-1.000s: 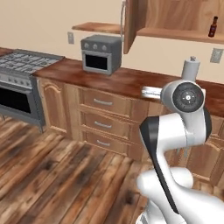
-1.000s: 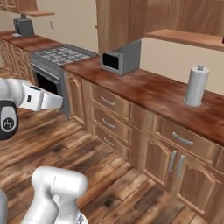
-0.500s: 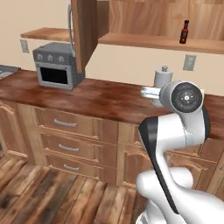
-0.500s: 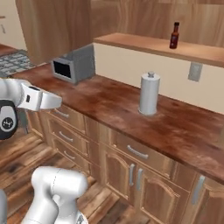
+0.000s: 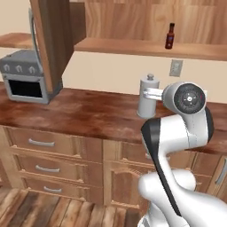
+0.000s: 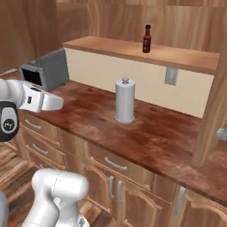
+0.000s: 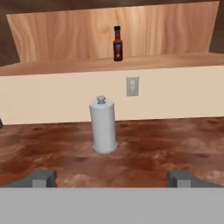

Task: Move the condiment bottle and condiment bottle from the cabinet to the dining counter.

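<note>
While the jaws stand wide apart, one condiment bottle stands on the cabinet shelf.

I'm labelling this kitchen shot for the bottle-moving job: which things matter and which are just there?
Matter:
- sauce bottle, upright on the shelf
- cabinet shelf
- open cabinet door
- hand, open, holding nothing

Just there:
- grey cylinder on the worktop
- toaster oven
- wall socket
- drawers

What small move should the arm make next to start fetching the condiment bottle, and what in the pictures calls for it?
Probably raise the open gripper toward the condiment bottle. The bottle stands upright on the open cabinet shelf, well above the grey cylinder on the worktop, while the spread fingertips sit low and hold nothing.
</note>
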